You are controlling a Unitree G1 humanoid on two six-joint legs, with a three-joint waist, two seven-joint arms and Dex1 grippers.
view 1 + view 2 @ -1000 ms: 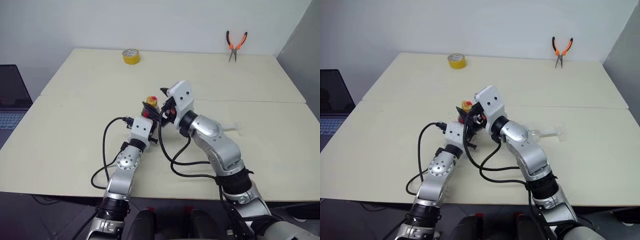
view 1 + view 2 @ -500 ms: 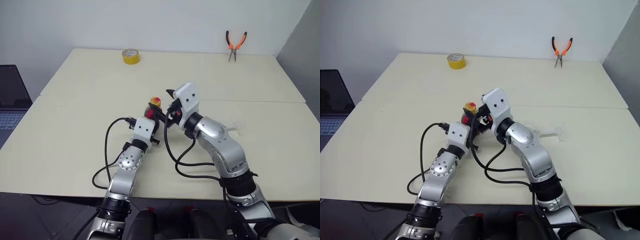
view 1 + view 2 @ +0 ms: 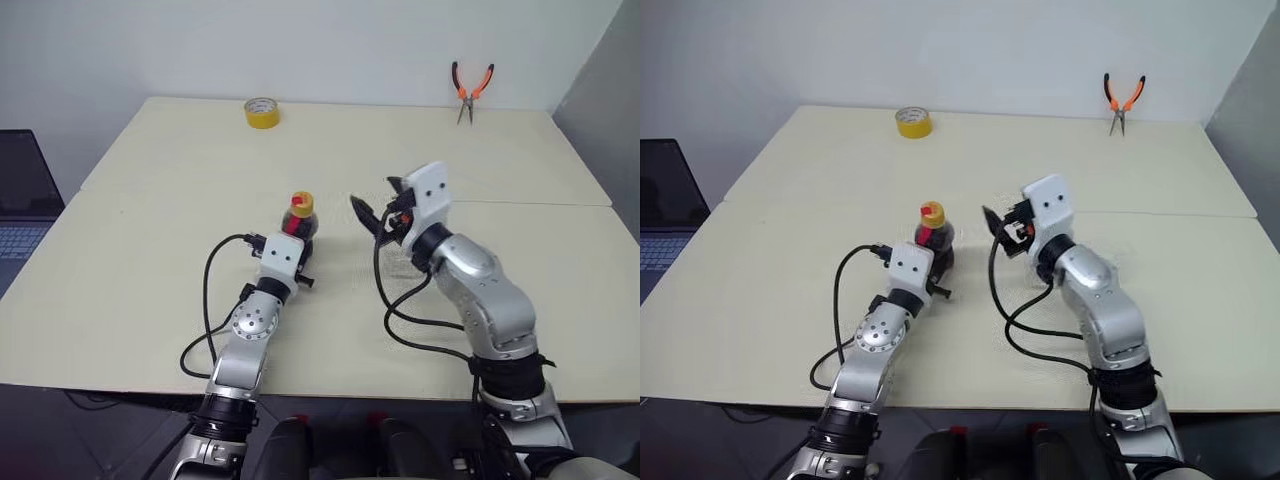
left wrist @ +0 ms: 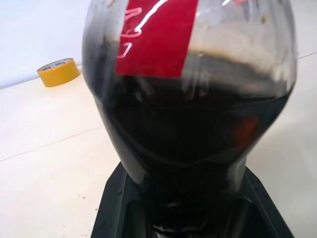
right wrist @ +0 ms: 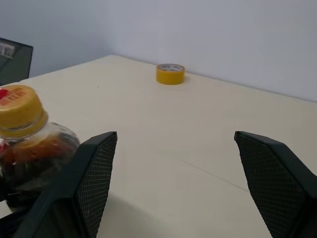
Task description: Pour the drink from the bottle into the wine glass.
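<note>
The pale bench (image 3: 150, 250) carries everything, with a seam running across its middle. On it, near the centre, the left hand (image 3: 298, 245) is pinched on the bottle (image 3: 300, 217), which stands upright with its base on the surface. The bottle's yellow cap (image 3: 301, 202) is on, and the drink (image 4: 193, 134) darkens the body up to the shoulder. The right hand (image 3: 374, 214) hangs in the air just beside the bottle, apart from it, its two black fingers (image 5: 86, 173) spread wide and nothing between them. The wine glass (image 3: 405, 262) seems to be the faint clear shape on the bench behind the right forearm, though it is too hidden to say how it sits.

The step in hand looks like uncapping, since nothing can be poured while the cap is on. To do it well, the left hand should keep the bottle firm and vertical while the right closes squarely round the cap, not the neck, and turns without dragging the bottle sideways.

A red label (image 4: 156, 34) sits on the bottle's upper body; its white marks are too smeared to read. The cap top bears small red print, unreadable. A yellow tape roll (image 3: 262, 112) and orange-handled pliers (image 3: 471, 88) lie at the far edge.
</note>
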